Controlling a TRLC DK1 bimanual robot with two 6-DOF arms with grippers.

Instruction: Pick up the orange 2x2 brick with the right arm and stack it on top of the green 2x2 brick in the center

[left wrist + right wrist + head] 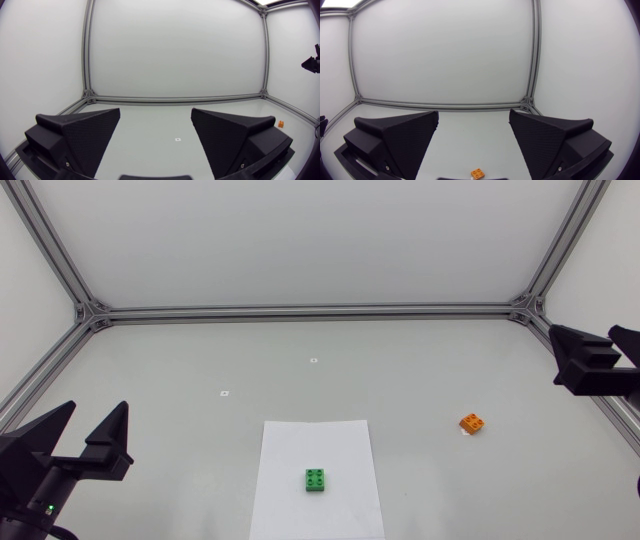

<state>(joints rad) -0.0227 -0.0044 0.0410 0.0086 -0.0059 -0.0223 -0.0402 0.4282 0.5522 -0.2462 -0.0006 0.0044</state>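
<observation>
The left gripper (97,412) and right gripper (583,332) are matte black, with textured wedge fingers (85,135).

This is a robotics lab cell. White panels (300,240) in an aluminium-profile frame (300,311) wall the pale table (180,360) ahead of the jaws.

Orange brick (473,423): 2x2, studs up, slightly rotated, lying on bare table right of white sheet (290,442). Green brick (316,480): 2x2, studs up, flat, mid-sheet. Well apart.
</observation>
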